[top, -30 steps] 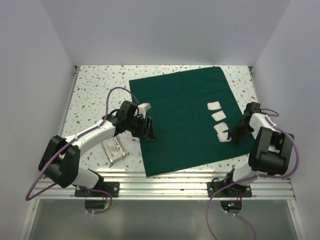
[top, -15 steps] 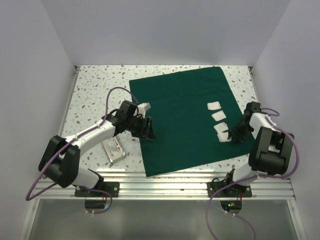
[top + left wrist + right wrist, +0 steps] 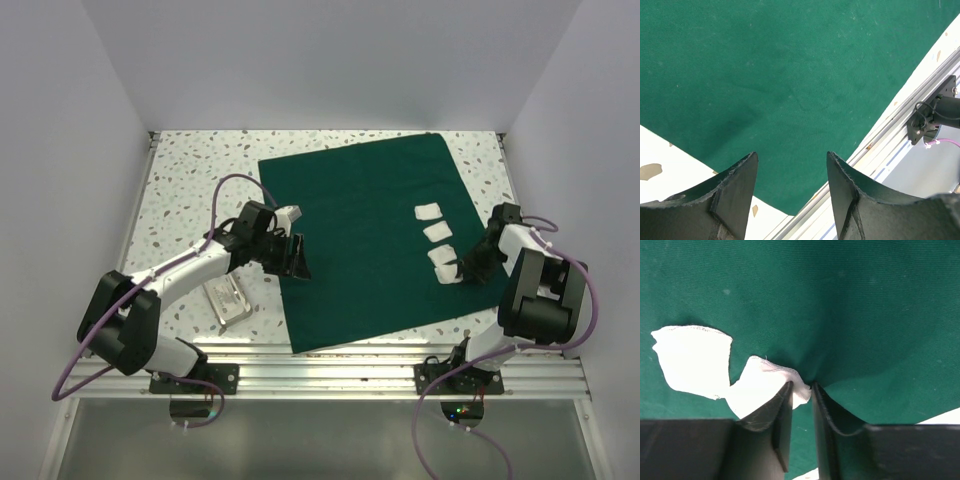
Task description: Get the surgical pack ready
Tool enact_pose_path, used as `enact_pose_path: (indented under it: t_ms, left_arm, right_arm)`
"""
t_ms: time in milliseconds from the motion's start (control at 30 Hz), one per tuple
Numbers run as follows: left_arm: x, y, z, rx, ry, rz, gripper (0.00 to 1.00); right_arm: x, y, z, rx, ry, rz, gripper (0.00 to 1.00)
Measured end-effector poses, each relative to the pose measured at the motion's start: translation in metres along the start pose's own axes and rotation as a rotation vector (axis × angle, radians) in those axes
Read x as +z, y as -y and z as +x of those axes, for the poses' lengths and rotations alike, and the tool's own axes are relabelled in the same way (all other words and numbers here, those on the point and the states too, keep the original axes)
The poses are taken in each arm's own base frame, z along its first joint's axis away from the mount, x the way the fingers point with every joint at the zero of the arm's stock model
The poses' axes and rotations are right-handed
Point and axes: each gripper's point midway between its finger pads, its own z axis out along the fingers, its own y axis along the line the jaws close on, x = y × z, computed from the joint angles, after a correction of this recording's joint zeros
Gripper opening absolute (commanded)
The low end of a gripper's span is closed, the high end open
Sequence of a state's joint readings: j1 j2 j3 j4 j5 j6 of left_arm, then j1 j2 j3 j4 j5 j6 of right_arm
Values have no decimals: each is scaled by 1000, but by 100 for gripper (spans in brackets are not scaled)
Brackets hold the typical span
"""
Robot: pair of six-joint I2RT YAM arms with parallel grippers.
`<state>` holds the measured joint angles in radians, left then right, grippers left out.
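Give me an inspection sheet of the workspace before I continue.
surface: speckled table, cloth lying on it.
job's things: surgical pack spread flat as a green sheet; white gauze pieces in a row near its right edge.
clutter: metal tray left of the cloth.
grippers: left gripper open above the cloth's near-left edge, empty; right gripper jaws nearly together at the nearest gauze piece, cloth puckered there, grip unclear.
cables: purple cables looped along both arms.
surroundings: white walls; aluminium rail at the near edge.
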<state>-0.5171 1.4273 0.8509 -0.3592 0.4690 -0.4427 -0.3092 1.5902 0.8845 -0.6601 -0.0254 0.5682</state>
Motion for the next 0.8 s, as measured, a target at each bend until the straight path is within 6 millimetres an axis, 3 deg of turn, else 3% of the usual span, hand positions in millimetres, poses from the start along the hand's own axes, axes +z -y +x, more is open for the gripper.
enact_pose_path:
  t_ms: [300, 800]
  left_arm:
    - [2, -2, 1, -4, -6, -3, 61]
    - [2, -5, -1, -14, -4, -8, 61]
  right_arm:
    - [1, -4, -2, 8, -6, -13, 15]
    - [-8, -9, -16, -10, 16, -8, 17]
